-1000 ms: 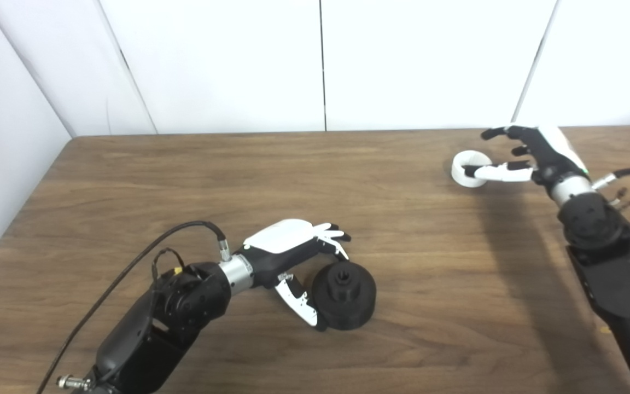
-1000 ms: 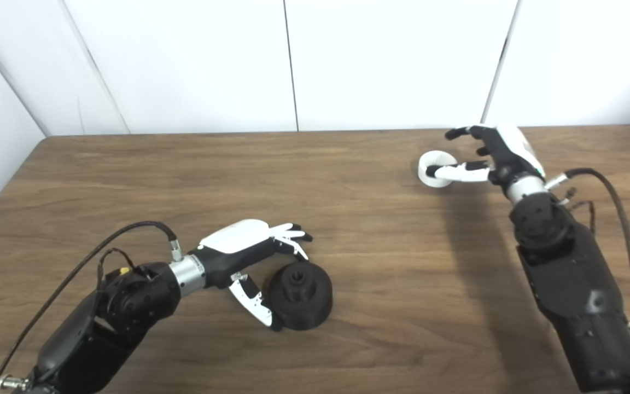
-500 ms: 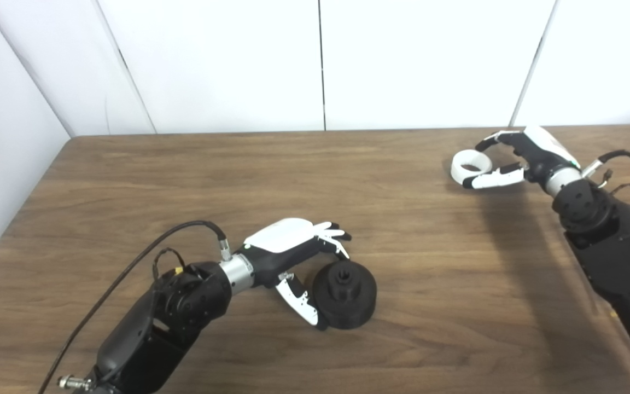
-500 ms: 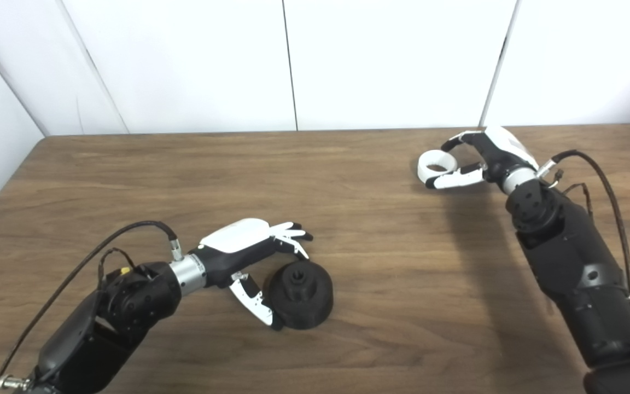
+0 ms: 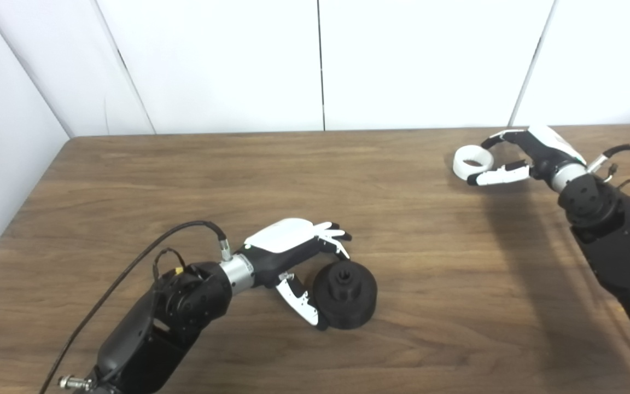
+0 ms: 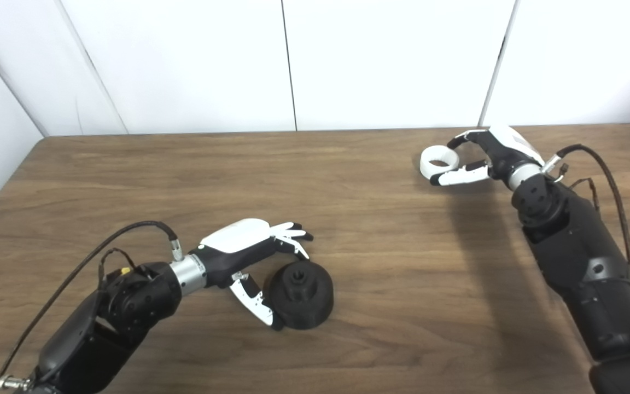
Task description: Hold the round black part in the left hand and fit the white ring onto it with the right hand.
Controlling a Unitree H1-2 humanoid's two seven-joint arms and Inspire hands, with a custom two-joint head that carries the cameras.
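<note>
Presently, the right hand (image 5: 528, 156) has its fingers (image 5: 498, 139) curled over the far rim of the white ring (image 5: 473, 160) and its thumb pressed along the near rim, so the ring is pinched between them. Whether the ring is clear of the table (image 5: 184, 175) or resting on it cannot be told for certain, though a faint shadow beneath suggests a slight lift. The pinch on the outer rim leaves the bore unobstructed, which is what the fitting step requires.

With the round black part (image 5: 345, 294) as the landmark, the ring is well apart from it, toward the far right of the table. The right forearm runs back from the ring to the lower right edge of the view.

The left hand (image 5: 287, 249) lies just to the left of the black part. Its fingers (image 5: 332, 236) are spread above the part's far-left edge, and its thumb reaches round the near-left side, touching or nearly touching the wall. The hand cups the part loosely and has no firm hold; the part stands flat on the table with its central socket facing up. This posture braces the part against sliding and presents the socket to the incoming ring.

Judged from this layout, the ring must next be carried across and lowered squarely over the socket.
</note>
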